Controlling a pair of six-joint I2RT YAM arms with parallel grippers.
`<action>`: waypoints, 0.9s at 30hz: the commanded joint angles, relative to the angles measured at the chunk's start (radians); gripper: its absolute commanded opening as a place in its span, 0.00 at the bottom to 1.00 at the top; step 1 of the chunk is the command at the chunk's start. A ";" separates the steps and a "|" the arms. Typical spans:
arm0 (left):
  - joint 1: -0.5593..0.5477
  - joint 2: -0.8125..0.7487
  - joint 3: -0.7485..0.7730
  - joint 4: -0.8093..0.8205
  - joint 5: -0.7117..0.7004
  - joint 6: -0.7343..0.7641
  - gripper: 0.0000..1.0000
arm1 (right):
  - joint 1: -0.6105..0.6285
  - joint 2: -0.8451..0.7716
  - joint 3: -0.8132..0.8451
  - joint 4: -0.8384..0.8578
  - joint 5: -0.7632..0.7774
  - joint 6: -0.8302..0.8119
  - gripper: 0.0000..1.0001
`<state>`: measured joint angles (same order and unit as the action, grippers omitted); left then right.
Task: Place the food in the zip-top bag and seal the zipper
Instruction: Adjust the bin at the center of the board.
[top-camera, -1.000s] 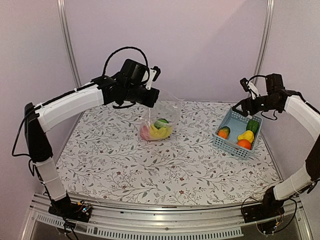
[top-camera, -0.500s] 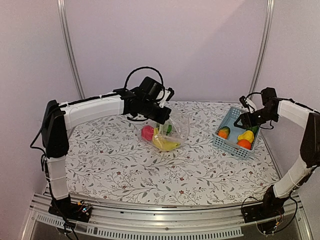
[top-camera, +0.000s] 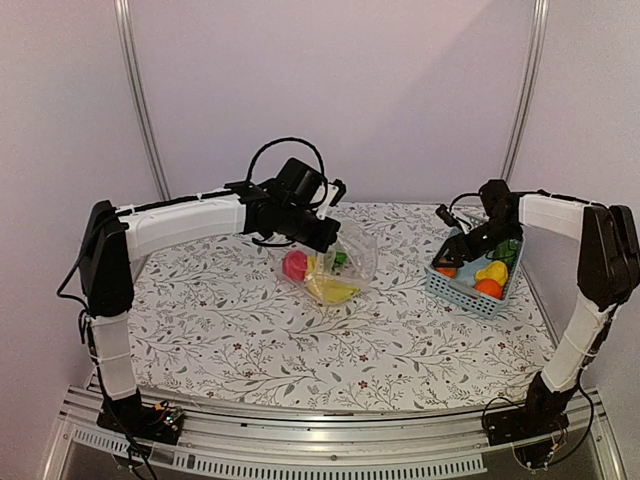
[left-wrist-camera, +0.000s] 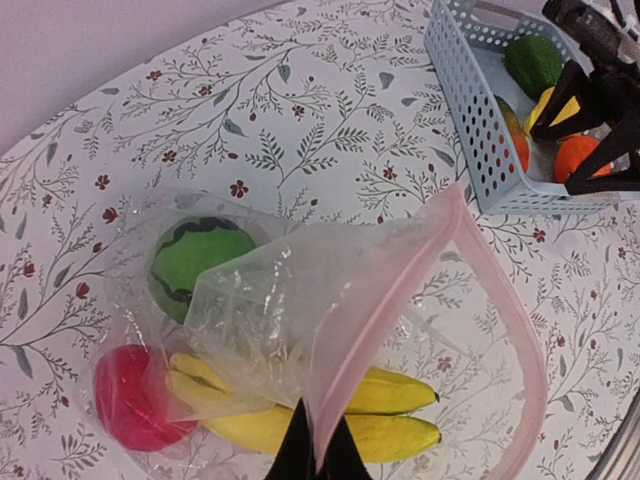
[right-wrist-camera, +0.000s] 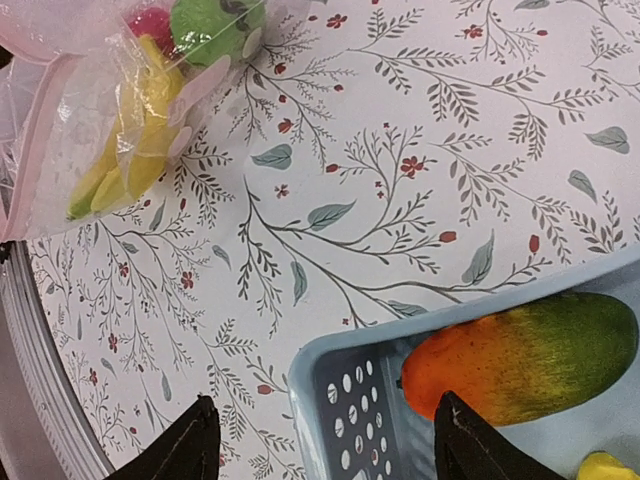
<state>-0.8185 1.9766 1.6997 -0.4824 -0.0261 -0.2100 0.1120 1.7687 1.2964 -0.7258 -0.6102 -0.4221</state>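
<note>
- Left claw is closed tight, pinching the pink-tinted mouth edge of the zip-top bag and holding that edge up off the desk.
- The bag sits mid-desk, toward the far side. Its lower part rests on the floral cloth and the clear plastic is crumpled and folded over itself.
- The zipper is not sealed. The two pink strips spread apart and the mouth gapes toward the basket side.
- Food in the bag:
  - yellow bananas on the near side, right under the left claw
  - pink round piece touching them on the left
  - green ball with a dark wavy line just behind, on the far side
- Right claw is open, fingers wide apart with nothing between them. It hangs low over the left end of the light-blue basket.
- The basket stands at the desk's right side, toward the far edge. In the right wrist view its near-left corner lies below the gap between the fingers.
- Food in the basket:
  - orange-to-green piece lying just inside the wall, closest to the right claw
  - yellow piece
  - orange ball
  - dark green piece at the far end
- Bag and basket are well apart, with patterned cloth between them.
</note>
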 joint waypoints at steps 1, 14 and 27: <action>-0.006 -0.042 -0.022 0.026 -0.017 -0.004 0.00 | 0.044 0.056 0.029 -0.043 -0.001 -0.034 0.71; -0.006 -0.032 -0.036 0.047 0.005 -0.018 0.00 | 0.204 -0.026 -0.087 -0.216 -0.064 -0.317 0.54; -0.005 0.001 -0.004 0.049 0.012 -0.013 0.00 | 0.135 -0.173 -0.055 -0.387 -0.145 -0.424 0.61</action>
<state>-0.8185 1.9713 1.6749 -0.4465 -0.0254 -0.2211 0.2794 1.6386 1.1202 -1.0256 -0.6067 -0.8089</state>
